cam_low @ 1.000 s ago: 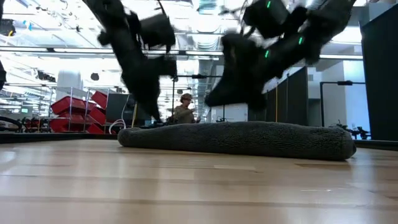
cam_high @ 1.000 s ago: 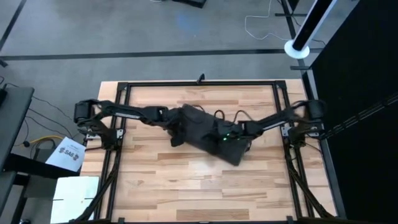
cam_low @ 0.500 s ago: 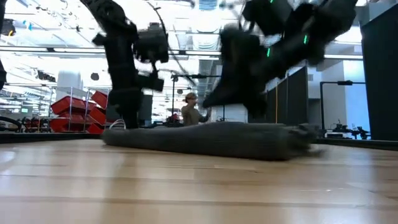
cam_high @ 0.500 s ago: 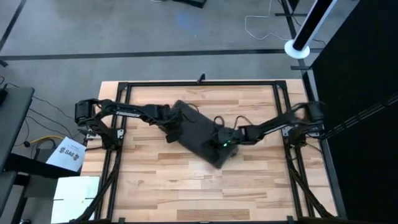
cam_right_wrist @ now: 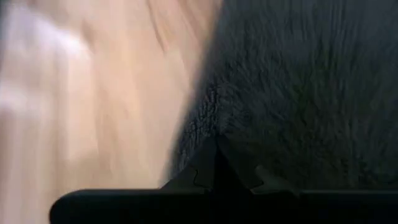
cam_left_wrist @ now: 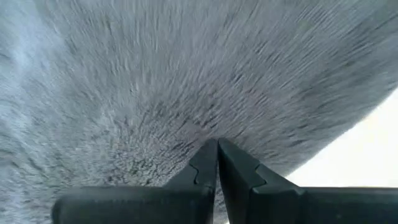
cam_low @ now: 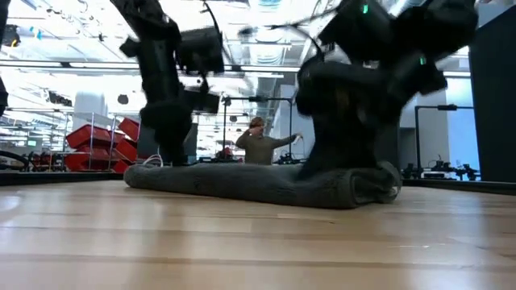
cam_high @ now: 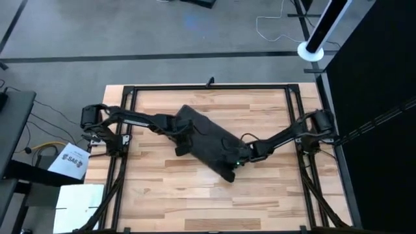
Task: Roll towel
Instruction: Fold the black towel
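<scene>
High view, towel [cam_high: 207,142] between both tools

towel [cam_high: 206,142]: soft cloth, dark charcoal, matt; in the left wrist view [cam_left_wrist: 186,81] its pile looked short, fuzzy and rough, with no sheen.
towel roll end [cam_low: 367,185]: lower right of centre in the low view, thick looped cloth, nubby at the edge.
table [cam_high: 260,195]: light wood in butcher-block strips, smooth, with a faint satin gloss in the low view [cam_low: 242,250].
table frame [cam_high: 208,86]: thin black metal bars, dull finish.
left gripper [cam_left_wrist: 217,163]: dark hard plastic, matt, smooth-faced with notched inner edges.
right gripper [cam_right_wrist: 216,163]: the same dark matt plastic.
sheet [cam_high: 71,161]: left edge of the high view, white paper, flat and matt.
</scene>
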{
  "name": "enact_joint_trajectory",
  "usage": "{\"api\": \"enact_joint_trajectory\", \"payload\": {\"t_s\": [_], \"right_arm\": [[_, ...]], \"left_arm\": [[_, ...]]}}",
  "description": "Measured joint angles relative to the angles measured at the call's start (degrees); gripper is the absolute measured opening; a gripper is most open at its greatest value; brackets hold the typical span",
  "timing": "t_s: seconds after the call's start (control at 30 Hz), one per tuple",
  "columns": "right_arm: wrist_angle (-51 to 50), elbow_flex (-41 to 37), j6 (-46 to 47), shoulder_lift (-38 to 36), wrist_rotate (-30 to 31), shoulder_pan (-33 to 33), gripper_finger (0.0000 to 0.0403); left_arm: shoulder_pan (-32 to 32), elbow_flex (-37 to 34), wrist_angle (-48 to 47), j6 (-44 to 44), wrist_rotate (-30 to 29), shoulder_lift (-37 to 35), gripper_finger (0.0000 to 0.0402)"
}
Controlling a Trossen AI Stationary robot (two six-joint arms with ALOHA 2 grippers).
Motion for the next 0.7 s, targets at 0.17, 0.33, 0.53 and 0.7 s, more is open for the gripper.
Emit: {"api": "enact_joint_trajectory", "payload": {"t_s": [0.17,0.33,0.53,0.7], "right_arm": [[-4.25,0.54,-3.42,0.25,-2.81,-0.21,0.0000],[-15.86,0.19,-11.05,-5.31,-2.96,-1.41,0.0000],[-25.33,-0.28,-14.09,-14.75,-4.26,-2.78,0.0000],[-22.43,-0.21,-12.62,-21.32,-4.08,-3.41,0.0000]], "left_arm": [[0.04,-1.94,-1.18,-5.08,-0.37,3.67,0.0000],[-3.21,-0.76,-4.38,-11.26,0.01,2.53,0.0000],[-4.16,6.61,-10.49,-14.97,4.66,0.17,0.0000],[-5.30,11.09,-18.67,-9.21,6.99,-2.17,0.0000]]}}
